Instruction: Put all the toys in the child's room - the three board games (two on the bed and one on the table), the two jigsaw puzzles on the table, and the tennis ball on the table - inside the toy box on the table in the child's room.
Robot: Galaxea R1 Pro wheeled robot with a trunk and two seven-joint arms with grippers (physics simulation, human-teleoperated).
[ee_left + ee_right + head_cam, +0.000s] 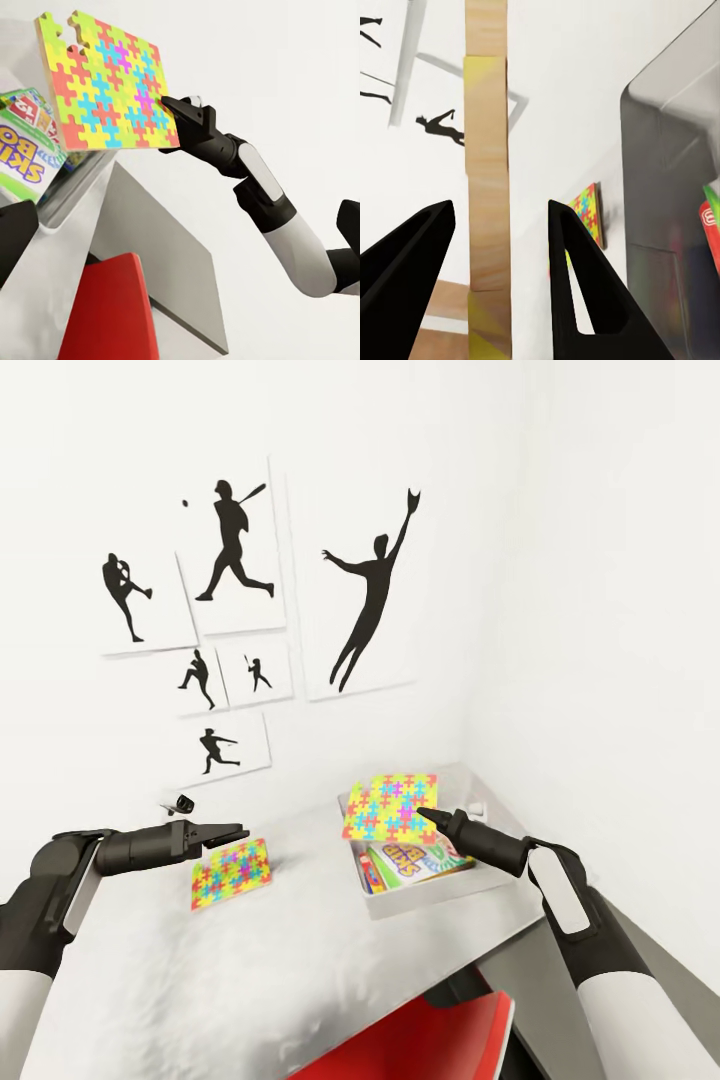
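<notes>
Toy box (pixel 372 901) under held puzzle (pixel 391 806); right tool (pixel 425 816) apparently pinching it.

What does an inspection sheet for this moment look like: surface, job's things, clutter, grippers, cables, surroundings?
Surface: pale mottled table, mostly bare.
Job's things: one jigsaw puzzle held tilted over the toy box; a second puzzle lies flat on the table; board games lie inside the box. Tennis ball: nothing seen.
Clutter: nothing seen.
Grippers: right gripper grips the held puzzle's edge; left gripper hovers just beyond the flat puzzle, opening unclear.
Cables: nothing seen.
Surroundings: white walls, baseball silhouette pictures, red chair under the table.
</notes>
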